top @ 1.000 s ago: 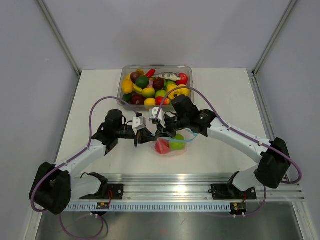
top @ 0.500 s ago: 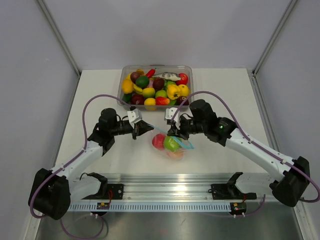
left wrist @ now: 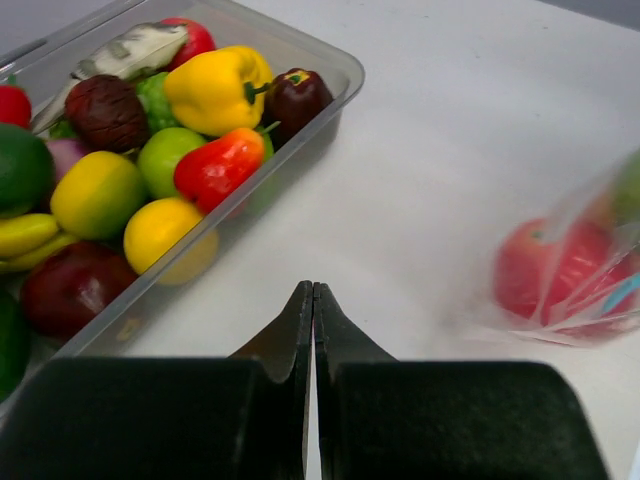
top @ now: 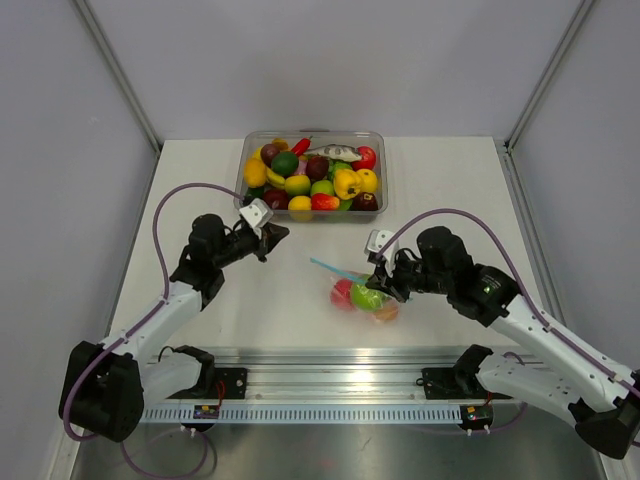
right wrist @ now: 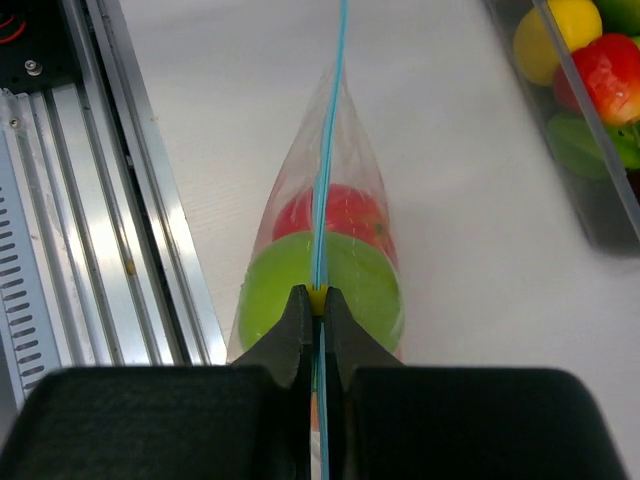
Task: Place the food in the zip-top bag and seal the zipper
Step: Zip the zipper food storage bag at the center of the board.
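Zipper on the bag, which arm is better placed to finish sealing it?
Right. The right pincer is shut on the zipper; the left pincer is shut on nothing, near the tub, apart from the bag.

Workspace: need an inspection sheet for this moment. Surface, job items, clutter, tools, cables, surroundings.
Surface: white table, no spills or marks seen.
Job's things: zip-top bag hangs from the right tool over the table, holding a green apple and a red fruit; the teal zipper runs as one line out of the right tool.
Clutter: clear tub full of toy fruit at the far side; no loose pieces seen.
Grippers: left tool shut and empty, between tub and bag; right tool shut on the zipper.
Cables: purple left cable and right cable loop above the arms, clear of the bag.
Surroundings: grey walls; aluminium rail along the front.
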`<state>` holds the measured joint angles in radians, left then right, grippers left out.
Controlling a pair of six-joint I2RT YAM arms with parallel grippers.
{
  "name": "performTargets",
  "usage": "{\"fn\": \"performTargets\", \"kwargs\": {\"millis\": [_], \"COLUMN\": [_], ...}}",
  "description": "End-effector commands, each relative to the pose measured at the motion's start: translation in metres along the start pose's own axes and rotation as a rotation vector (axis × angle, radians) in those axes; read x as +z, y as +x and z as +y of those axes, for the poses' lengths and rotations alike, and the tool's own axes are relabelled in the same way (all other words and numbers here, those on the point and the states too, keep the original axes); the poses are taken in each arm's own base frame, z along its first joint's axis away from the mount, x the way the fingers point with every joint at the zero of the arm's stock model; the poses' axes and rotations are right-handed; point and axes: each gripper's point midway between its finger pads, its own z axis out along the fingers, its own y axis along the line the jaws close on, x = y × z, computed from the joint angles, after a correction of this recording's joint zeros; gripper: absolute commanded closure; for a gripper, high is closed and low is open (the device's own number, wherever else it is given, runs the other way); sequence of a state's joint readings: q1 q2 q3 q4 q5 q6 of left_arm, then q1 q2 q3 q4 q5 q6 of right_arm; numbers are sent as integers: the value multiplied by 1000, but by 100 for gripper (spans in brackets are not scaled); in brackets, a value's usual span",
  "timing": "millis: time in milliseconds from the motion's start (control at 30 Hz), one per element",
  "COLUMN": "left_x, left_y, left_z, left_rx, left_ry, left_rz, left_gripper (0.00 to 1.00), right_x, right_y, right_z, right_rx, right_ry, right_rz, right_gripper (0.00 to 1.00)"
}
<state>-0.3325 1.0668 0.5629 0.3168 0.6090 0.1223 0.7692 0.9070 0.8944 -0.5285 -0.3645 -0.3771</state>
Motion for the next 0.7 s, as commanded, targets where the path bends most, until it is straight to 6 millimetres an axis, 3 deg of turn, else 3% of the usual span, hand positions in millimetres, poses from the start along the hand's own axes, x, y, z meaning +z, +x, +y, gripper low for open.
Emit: {"fn": "performTargets", "kwargs": {"millis": [0,100,267,400,433,467,500,667], "left_x": [-1,1,-9,-16,-17,-14,-12,0], "left_y": [-22,-24,-49,-67,-52,-53,-63,-54], "left_z": [19,10,-37,-72,-79,-81,-93,-114], "left_rx": [37,33,107,226,210,278,310,354], "left_ry": [-97,-44,183,308,329,338,370,463], "left_rz": [-68,-78,-190,-189,-113,-102,-103,-16], "left_gripper": [100,100,98,61,57,50,48,40], "right_x": [-10,-9,-3,3,4,5,6,11], "right_y": [7,8,6,4,2,1,1,-7], "right_z": [3,4,4,6,6,7,7,6], "right_rx": [73,80,78,76,75,73,73,75], "right_ry": [25,23,0,-29,-32,-38,-42,-62], "right_rz": [8,1,12,7,3,1,-2,-4], "right_gripper": [100,100,100,100,100,100,100,100]}}
